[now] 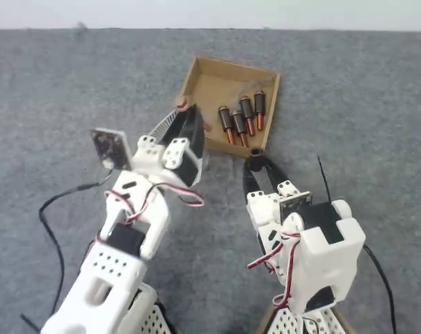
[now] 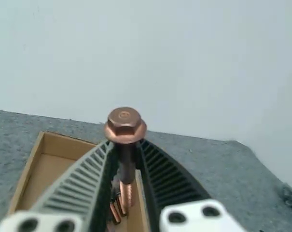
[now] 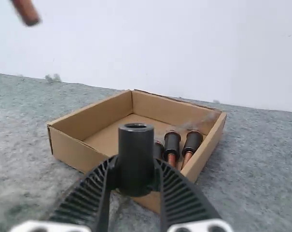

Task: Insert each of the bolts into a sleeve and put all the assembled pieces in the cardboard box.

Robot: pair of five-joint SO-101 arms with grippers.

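My right fingers (image 3: 88, 193) grip a sleeve (image 3: 135, 150) upright, my left fingers (image 2: 83, 183) a bolt (image 2: 125, 126); next, I reckon, shank must line up over bore.

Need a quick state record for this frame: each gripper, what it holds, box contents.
left gripper: shut on bolt, over the box's edge
right gripper: shut on sleeve, upright, just outside the box
box: cardboard, open, on grey table
in box: four assembled pieces, side by side
pending: held bolt not yet in held sleeve
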